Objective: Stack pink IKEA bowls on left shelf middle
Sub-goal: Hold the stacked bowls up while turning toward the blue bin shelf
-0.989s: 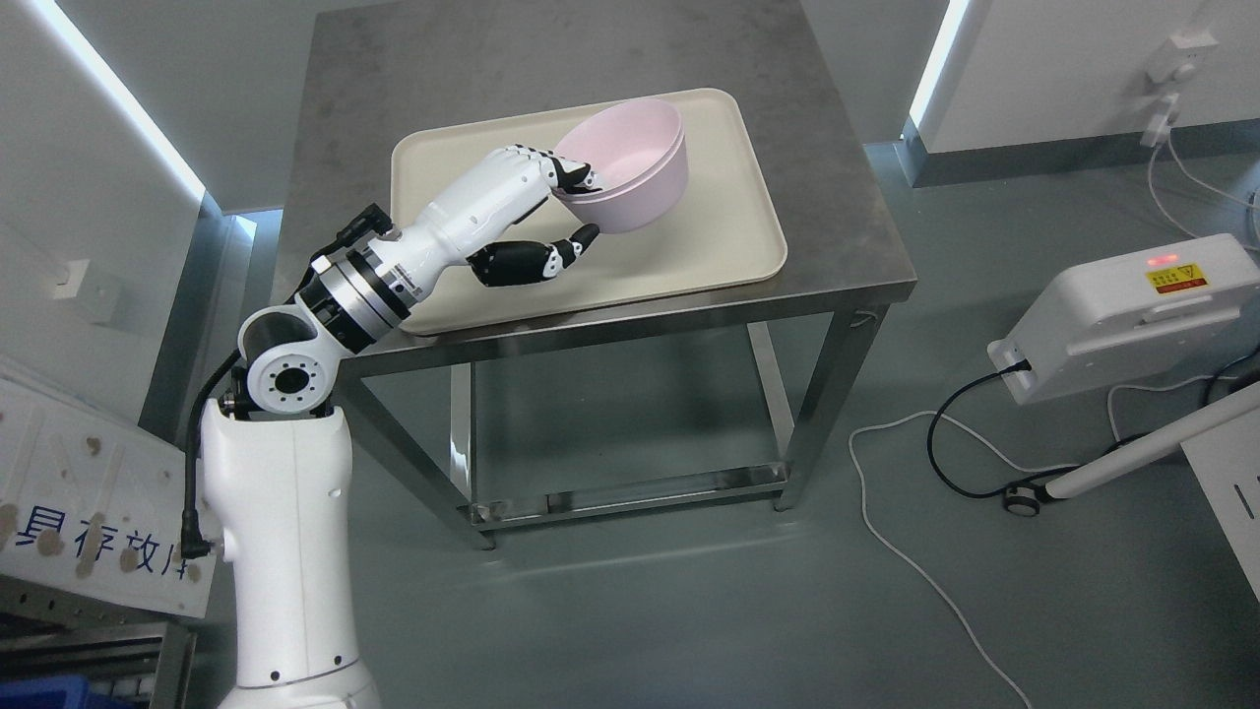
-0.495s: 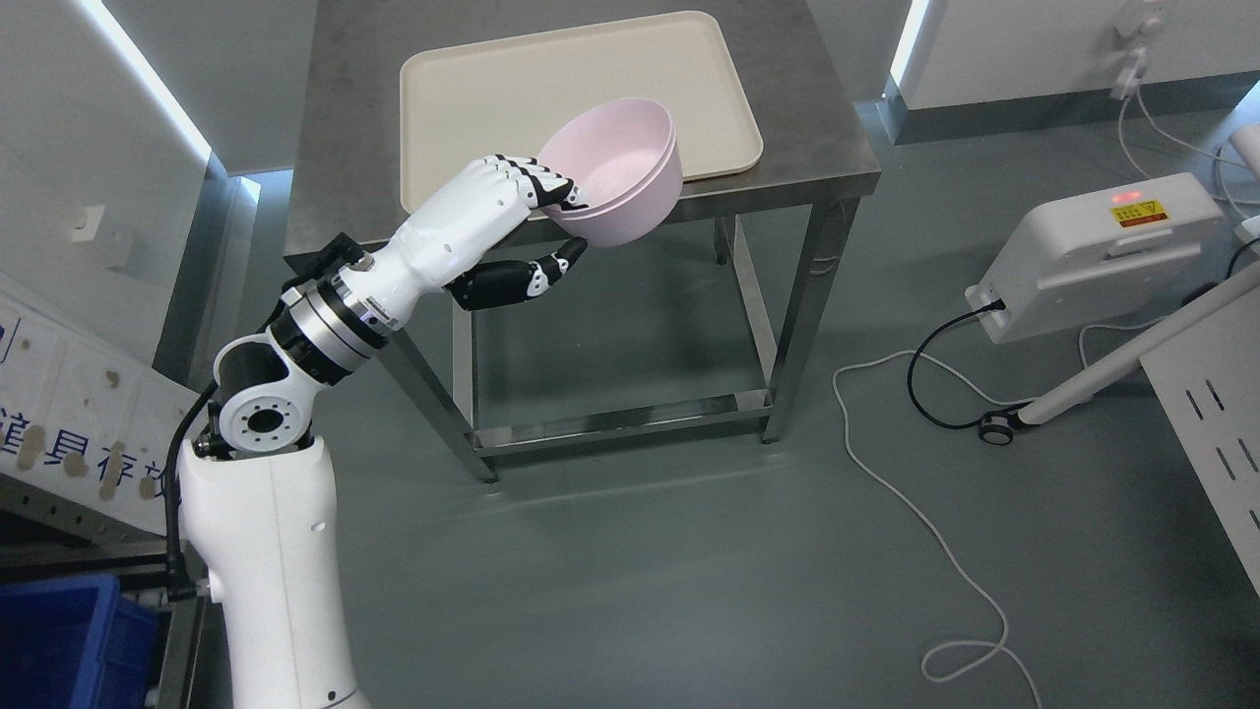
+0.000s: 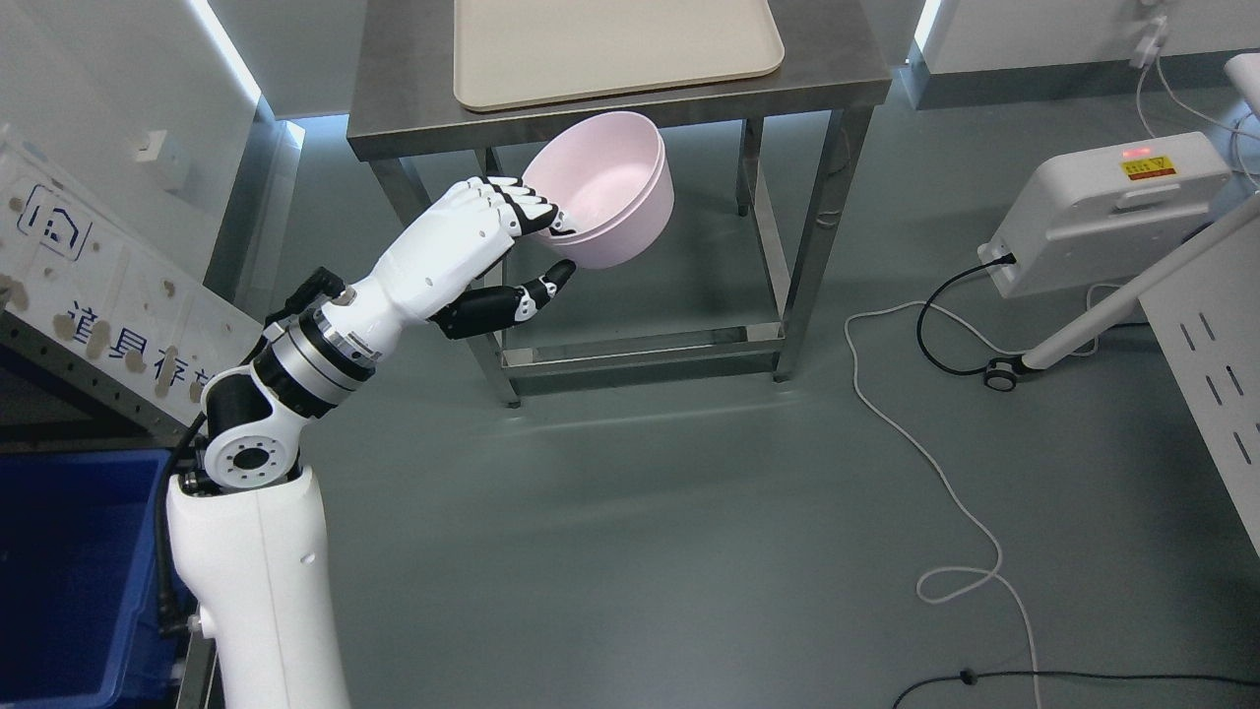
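Observation:
My left hand is shut on the near rim of the pink bowls, two nested together and tilted. It holds them in the air in front of the steel table, higher than its top. The fingers hook over the rim and the thumb presses under the side. The beige tray on the table has nothing on it. A shelf frame with a white sign shows at the left edge. My right arm is out of view.
A blue bin sits at the lower left under the shelf. A white device with a red light stands on the floor at the right. Black and white cables trail across the grey floor. A white panel leans at the far right.
The whole picture has shifted: the camera has backed away from the table and turned left. My left hand has carried the bowls off the tray and clear of the table edge.

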Controlling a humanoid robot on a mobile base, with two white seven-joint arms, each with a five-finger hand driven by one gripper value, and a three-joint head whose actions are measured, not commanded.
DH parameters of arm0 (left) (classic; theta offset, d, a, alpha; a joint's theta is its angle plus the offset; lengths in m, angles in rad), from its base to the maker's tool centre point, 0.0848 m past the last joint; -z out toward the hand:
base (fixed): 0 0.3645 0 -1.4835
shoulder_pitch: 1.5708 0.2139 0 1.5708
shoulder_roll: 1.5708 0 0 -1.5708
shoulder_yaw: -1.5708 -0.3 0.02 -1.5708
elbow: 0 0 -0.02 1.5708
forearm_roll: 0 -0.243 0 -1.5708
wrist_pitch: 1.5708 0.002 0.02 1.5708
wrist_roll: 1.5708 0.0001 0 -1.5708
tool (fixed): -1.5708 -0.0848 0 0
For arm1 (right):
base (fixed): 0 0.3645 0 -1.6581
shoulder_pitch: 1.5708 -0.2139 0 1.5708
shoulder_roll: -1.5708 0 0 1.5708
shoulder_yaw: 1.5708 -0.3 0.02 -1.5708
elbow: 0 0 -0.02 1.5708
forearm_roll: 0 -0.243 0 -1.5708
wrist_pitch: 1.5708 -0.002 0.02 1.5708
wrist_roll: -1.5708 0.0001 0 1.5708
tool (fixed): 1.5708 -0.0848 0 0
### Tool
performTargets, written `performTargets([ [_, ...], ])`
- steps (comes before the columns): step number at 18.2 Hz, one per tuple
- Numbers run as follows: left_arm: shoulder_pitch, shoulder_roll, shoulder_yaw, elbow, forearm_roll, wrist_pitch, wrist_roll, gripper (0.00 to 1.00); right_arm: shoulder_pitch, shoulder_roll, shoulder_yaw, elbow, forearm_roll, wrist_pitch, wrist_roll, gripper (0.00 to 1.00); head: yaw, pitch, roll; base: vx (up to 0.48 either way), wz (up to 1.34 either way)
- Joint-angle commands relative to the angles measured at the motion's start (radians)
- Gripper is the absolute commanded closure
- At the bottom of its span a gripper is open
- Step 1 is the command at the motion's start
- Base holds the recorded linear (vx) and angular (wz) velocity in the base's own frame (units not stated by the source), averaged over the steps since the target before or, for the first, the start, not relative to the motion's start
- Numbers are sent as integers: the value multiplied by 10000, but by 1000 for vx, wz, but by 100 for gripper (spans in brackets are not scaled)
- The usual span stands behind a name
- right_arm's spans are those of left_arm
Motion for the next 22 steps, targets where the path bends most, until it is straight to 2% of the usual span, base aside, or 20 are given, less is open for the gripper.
performTargets([
  [1, 245, 140, -156, -352, 96, -7, 11, 97, 0, -175, 0, 0, 0, -4, -5, 0, 0, 0, 0, -371, 38],
  [16, 353, 140, -203, -336, 218, -7, 11, 96, 0, -175, 0, 0, -15, -4, -5, 0, 0, 0, 0, -378, 167],
  [22, 414, 140, -142, -321, 218, 9, 11, 96, 0, -175, 0, 0, 0, -4, -5, 0, 0, 0, 0, -349, 663],
])
